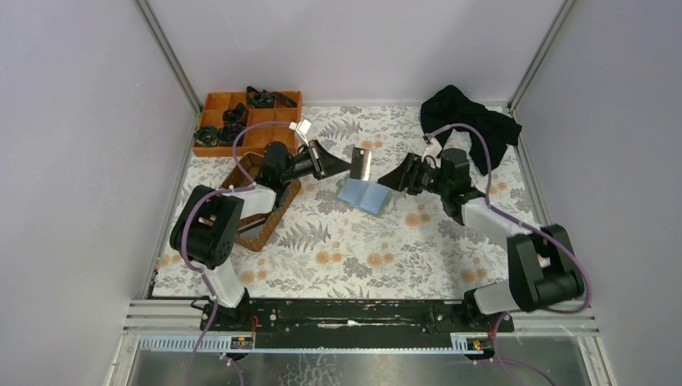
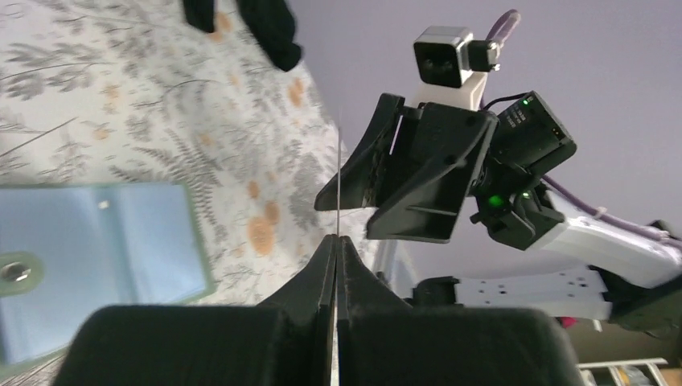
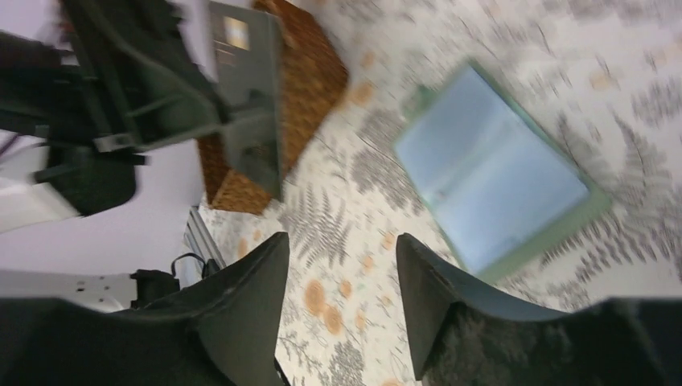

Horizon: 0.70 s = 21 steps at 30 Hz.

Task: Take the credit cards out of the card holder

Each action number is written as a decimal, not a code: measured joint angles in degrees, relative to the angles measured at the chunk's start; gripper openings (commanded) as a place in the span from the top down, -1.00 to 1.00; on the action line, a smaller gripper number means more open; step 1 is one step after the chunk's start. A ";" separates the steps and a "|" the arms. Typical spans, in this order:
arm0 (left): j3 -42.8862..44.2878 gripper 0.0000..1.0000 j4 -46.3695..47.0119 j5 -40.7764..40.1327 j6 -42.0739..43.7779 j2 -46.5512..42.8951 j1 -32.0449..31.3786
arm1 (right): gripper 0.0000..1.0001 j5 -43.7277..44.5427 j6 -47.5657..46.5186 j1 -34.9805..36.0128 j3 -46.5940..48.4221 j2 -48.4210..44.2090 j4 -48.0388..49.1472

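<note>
The left end effector (image 1: 346, 164) pinches a dark credit card (image 1: 361, 162) upright above the open card holder (image 1: 366, 196), probably to clear its slot, while the right end effector (image 1: 386, 180) stands open, empty.

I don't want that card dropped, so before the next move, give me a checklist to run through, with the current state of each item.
1. Left tool shut on the card: ok, the card is pinched between its fingers.
2. Card clear of the card holder: ok, it is held in the air, apart from the holder.
3. Card holder lying open on the table: ok.
4. Right tool open and empty: ok.
5. Other cards left in the slots: cannot tell.
</note>
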 measured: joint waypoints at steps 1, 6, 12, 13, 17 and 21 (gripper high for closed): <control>-0.37 1.00 2.19 0.33 -1.31 0.00 0.00 | -0.25 -0.33 -0.04 -0.07 -0.02 -2.08 0.68; -1.03 1.00 17.05 2.51 -10.14 2.45 0.00 | -0.22 -3.45 0.42 -0.11 0.07 -7.78 5.35; -1.84 1.00 26.64 3.96 -16.70 5.20 -0.22 | -0.02 -6.21 1.62 -0.11 0.11 -7.56 6.27; -1.84 1.00 27.65 4.11 -17.29 5.42 -0.52 | -0.01 -6.47 1.70 -0.11 0.11 -7.56 6.49; -1.84 1.00 30.97 4.55 -18.99 6.67 -1.64 | 0.04 -7.04 1.88 -0.11 0.11 -7.56 6.62; -1.64 1.00 32.81 4.92 -20.33 9.16 -3.98 | 0.21 -7.56 1.92 -0.11 0.11 -7.56 6.75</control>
